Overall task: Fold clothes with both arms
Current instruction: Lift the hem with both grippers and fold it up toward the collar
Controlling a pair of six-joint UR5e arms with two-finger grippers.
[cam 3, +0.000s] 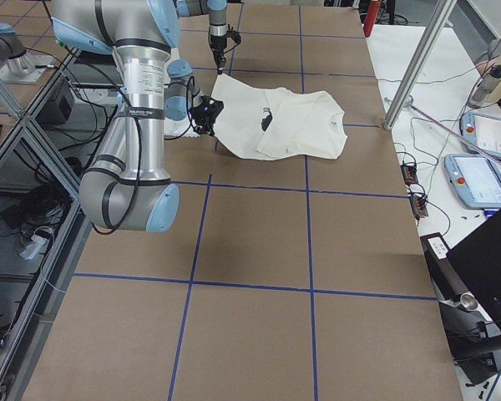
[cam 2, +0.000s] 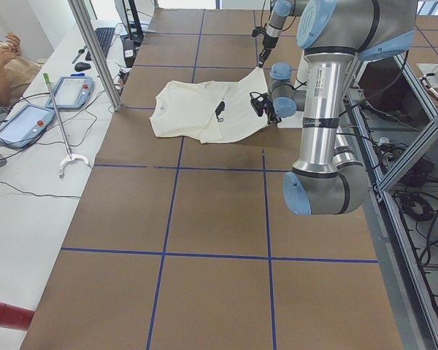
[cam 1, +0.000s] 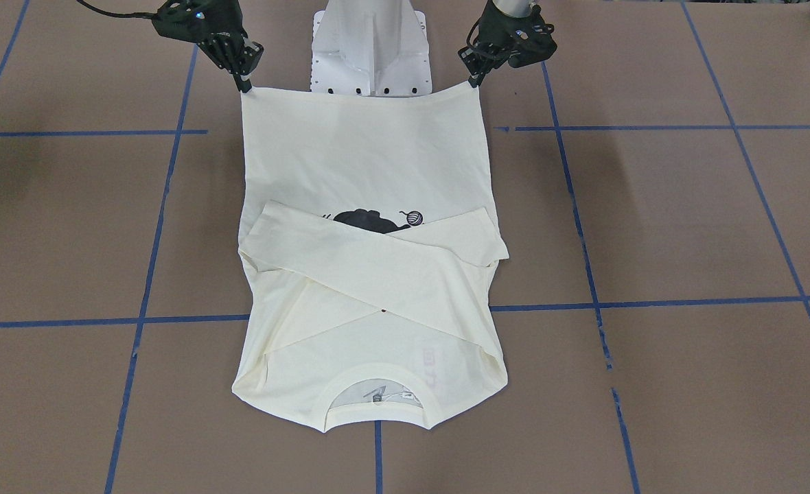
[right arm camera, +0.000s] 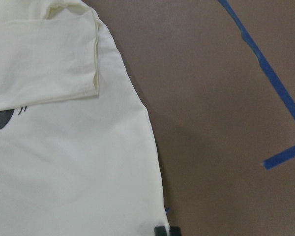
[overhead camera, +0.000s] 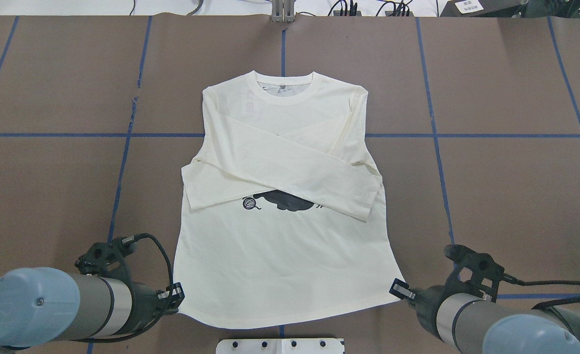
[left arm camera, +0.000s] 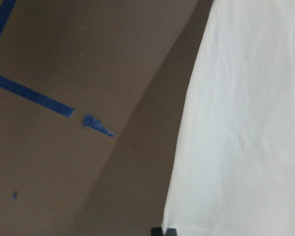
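The clothes are one cream-white long-sleeved T-shirt (overhead camera: 280,255) lying face up on the brown table. Its sleeves are crossed over the chest and half cover the black cat print (overhead camera: 285,200). The ribbed collar (overhead camera: 284,91) points away from the robot. My left gripper (overhead camera: 176,295) is shut on the hem corner on its side, and my right gripper (overhead camera: 397,288) is shut on the other hem corner. In the front-facing view the hem runs taut between the left gripper (cam 1: 473,82) and the right gripper (cam 1: 245,86). Each wrist view shows shirt cloth (left arm camera: 246,123) (right arm camera: 64,162) reaching down to the pinched fingertips (left arm camera: 163,231) (right arm camera: 166,230).
The white pedestal base (cam 1: 371,48) stands right behind the hem, between the two arms. Blue tape lines (overhead camera: 128,147) cross the brown table. A white bench with control pendants (cam 2: 22,124) and a metal post (cam 2: 95,51) runs along the far side, where a person's hand (cam 2: 4,51) shows.
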